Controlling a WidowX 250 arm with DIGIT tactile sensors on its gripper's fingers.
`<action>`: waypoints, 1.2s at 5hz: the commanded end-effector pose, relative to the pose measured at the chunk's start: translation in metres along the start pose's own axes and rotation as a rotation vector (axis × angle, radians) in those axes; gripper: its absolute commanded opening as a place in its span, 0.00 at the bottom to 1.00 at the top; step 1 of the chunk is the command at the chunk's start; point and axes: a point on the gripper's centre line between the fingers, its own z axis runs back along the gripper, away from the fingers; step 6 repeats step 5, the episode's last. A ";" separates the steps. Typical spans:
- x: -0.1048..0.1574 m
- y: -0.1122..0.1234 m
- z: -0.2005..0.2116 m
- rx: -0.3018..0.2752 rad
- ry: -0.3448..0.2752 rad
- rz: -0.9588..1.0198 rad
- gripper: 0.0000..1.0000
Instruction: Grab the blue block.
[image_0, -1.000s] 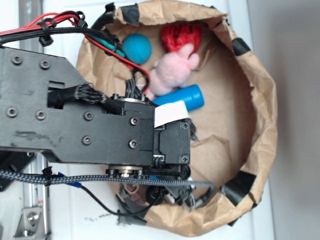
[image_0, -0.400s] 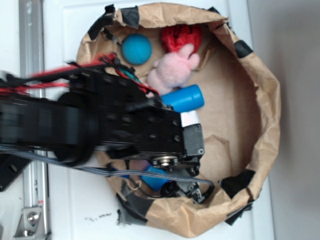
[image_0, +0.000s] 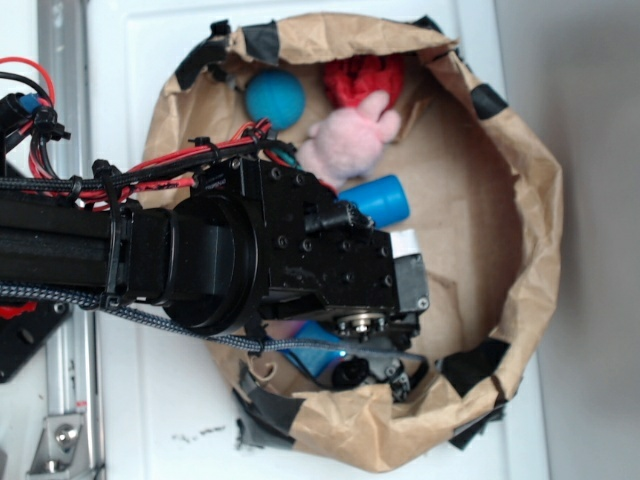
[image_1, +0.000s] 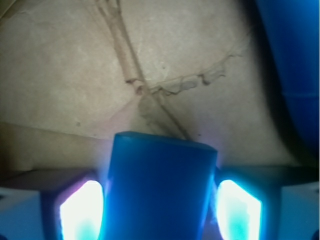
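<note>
The blue block fills the lower middle of the wrist view, and my gripper is shut on it, a glowing fingertip pressed close to each side. It rests on the brown paper floor. From the exterior view only a corner of the blue block shows under the black arm, near the bag's lower left wall. My gripper points down there, mostly hidden by the wrist.
A low brown paper bag walls everything in. Inside lie a long blue pin, also at the wrist view's right edge as a blue pin, a teal ball, a pink plush and a red tuft.
The arm has swung down and to the right inside the bag, bringing the gripper over the blue block. The toys have stayed where they were.
</note>
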 end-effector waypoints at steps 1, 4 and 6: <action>0.028 0.009 0.080 -0.067 -0.254 -0.393 0.00; 0.032 0.005 0.168 0.031 -0.142 -0.574 0.00; 0.011 0.014 0.167 0.127 -0.149 -0.579 0.00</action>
